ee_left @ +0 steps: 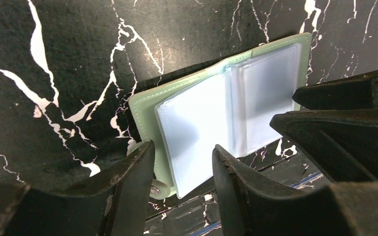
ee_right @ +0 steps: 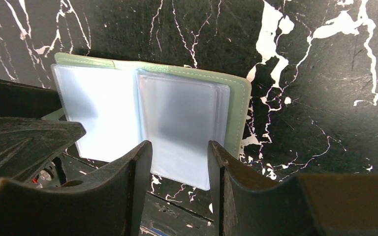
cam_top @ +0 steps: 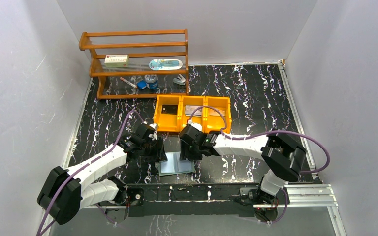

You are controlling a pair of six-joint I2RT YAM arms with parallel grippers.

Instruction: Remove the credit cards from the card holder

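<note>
The card holder (cam_top: 177, 165) lies open and flat on the black marble table near the front edge, between both arms. It has a muted green cover (ee_left: 145, 105) and pale glossy pockets (ee_right: 177, 113). No card shows in the pockets facing up. My left gripper (ee_left: 183, 146) hovers open over the holder's left panel, and nothing is between its fingers. My right gripper (ee_right: 179, 143) hovers open over the right panel, also empty. Among the credit cards, a black one (cam_top: 169, 109) lies in the orange tray's left compartment and a silver-grey one (cam_top: 193, 109) in the middle.
The orange three-compartment tray (cam_top: 193, 129) stands just behind the grippers. A wooden rack (cam_top: 137, 64) at the back left holds a white box, a tin and small items. The two grippers are close together, and the right one's fingers (ee_left: 334, 142) show in the left wrist view.
</note>
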